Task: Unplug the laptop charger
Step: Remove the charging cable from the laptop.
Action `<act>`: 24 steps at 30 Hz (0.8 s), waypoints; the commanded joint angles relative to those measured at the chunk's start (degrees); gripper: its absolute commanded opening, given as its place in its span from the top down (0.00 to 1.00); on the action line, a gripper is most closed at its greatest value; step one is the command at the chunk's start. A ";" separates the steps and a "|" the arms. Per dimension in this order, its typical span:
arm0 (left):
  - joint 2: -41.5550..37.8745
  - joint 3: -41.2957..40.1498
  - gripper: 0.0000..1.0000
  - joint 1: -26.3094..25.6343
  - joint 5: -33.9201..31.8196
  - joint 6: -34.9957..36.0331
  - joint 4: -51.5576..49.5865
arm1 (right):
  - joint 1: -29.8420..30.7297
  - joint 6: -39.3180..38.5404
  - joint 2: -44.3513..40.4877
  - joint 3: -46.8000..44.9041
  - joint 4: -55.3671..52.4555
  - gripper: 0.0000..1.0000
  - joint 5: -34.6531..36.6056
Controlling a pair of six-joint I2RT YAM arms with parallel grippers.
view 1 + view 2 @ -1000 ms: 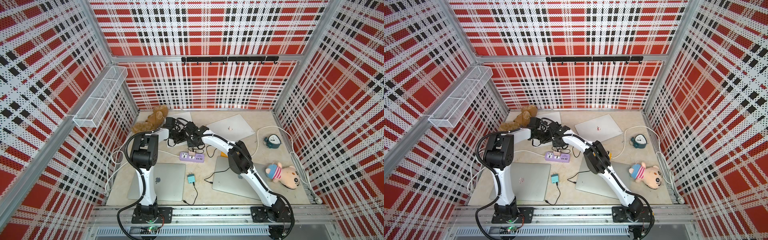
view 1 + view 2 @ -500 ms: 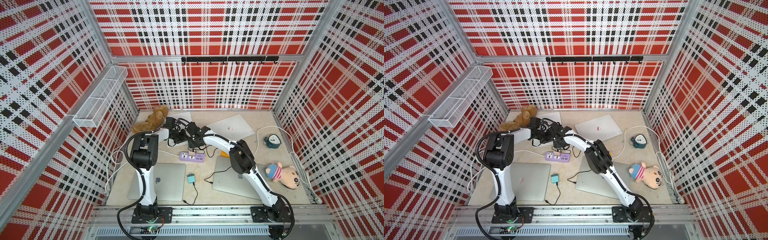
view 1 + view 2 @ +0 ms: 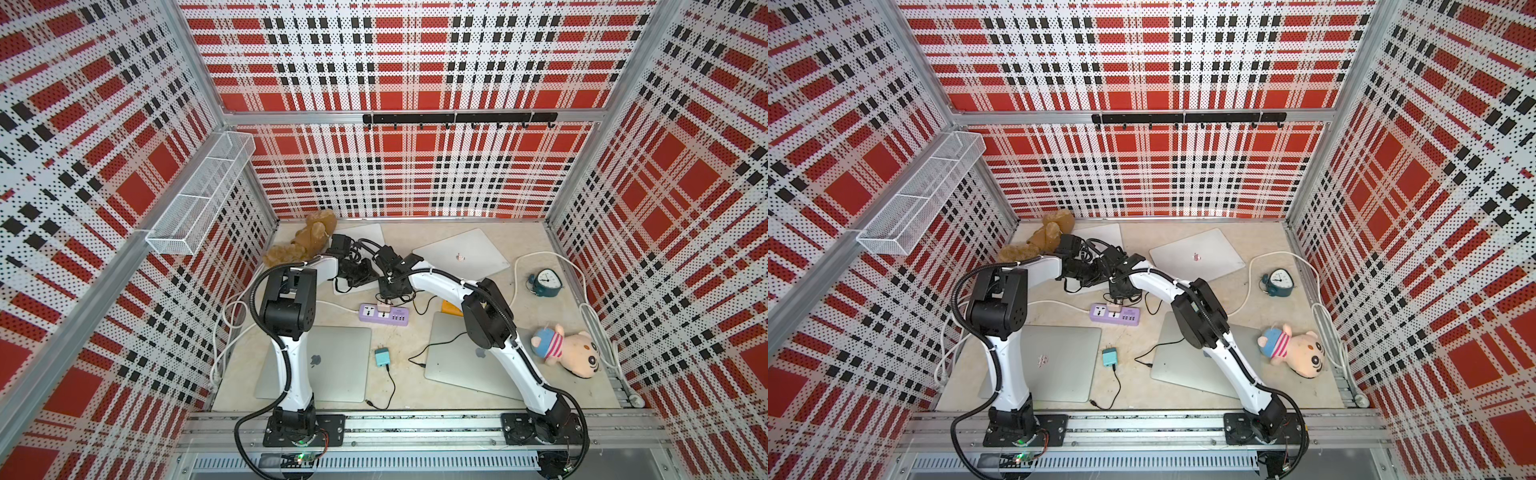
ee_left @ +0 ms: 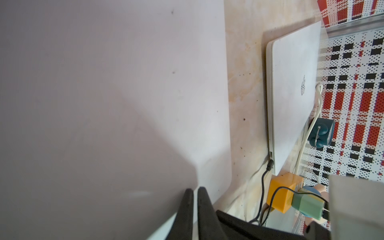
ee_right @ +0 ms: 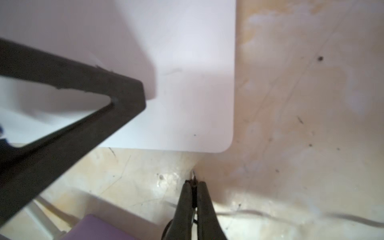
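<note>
Right tool (image 5: 194, 187) pinched shut on charger plug (image 5: 194, 180), near but apart from laptop (image 5: 187, 83) corner. Left tool (image 4: 193, 193) closed empty, apparently bracing same laptop on worktop (image 5: 301, 104). Plug judged out; next: draw clear, release.

far laptop (image 3: 365, 235) mostly hidden, dark bit (image 5: 194, 179) in right gripper (image 5: 194, 185) — too small to tell

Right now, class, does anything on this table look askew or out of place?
Yes. The teal charger lies loose on the table, near the purple power strip yet plugged into nothing. The far right laptop sits skewed to the table's edges. Nothing looks spilled or damaged.
</note>
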 commanded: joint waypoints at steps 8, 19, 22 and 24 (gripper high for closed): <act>1.90 -1.04 0.87 -0.98 -5.27 0.12 -6.96 | -1.11 0.48 -4.50 -2.73 -1.75 0.71 0.90; -4.69 -1.80 0.76 -0.99 -6.58 -0.18 -7.56 | -1.11 0.92 -12.29 -7.69 -0.42 0.62 2.98; -7.83 -2.65 0.72 -0.94 -7.99 0.17 -8.05 | -1.09 1.43 -15.86 -10.97 1.88 0.62 3.11; -9.94 -3.30 0.68 -0.92 -9.44 0.69 -8.64 | -1.06 1.75 -18.09 -13.30 3.04 0.62 3.30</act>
